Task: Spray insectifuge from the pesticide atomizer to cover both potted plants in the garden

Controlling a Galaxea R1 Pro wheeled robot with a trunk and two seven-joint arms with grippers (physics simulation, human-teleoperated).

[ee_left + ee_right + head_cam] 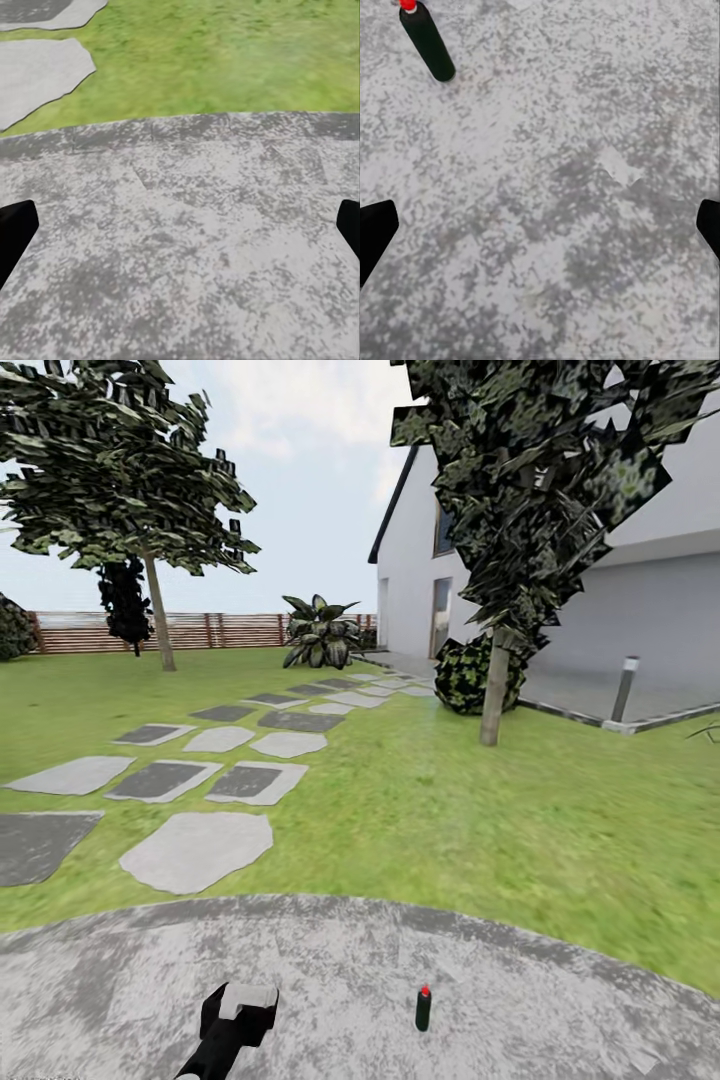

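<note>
The pesticide atomizer (pixel 423 1008) stands upright on the round grey stone patio (pixel 560 1000) of the garden. It is a small dark green bottle with a red top. In the right wrist view the atomizer (pixel 427 46) stands some way ahead of my right gripper (pixel 540 232), off to one side; that gripper is open and holds nothing. My left gripper (pixel 180 232) is open over bare patio stone near the lawn edge. The left arm's wrist (pixel 238 1015) shows left of the atomizer. The potted plants are out of view.
Lawn (pixel 480 810) lies beyond the patio, with a path of stepping stones (pixel 200 850) running to the house (pixel 640 590). A thin tree trunk (pixel 490 700), a round bush (pixel 470 675) and a grey bollard lamp (pixel 624 688) stand at the right. A broad-leaved plant (pixel 320 630) grows by the slatted fence (pixel 200 630).
</note>
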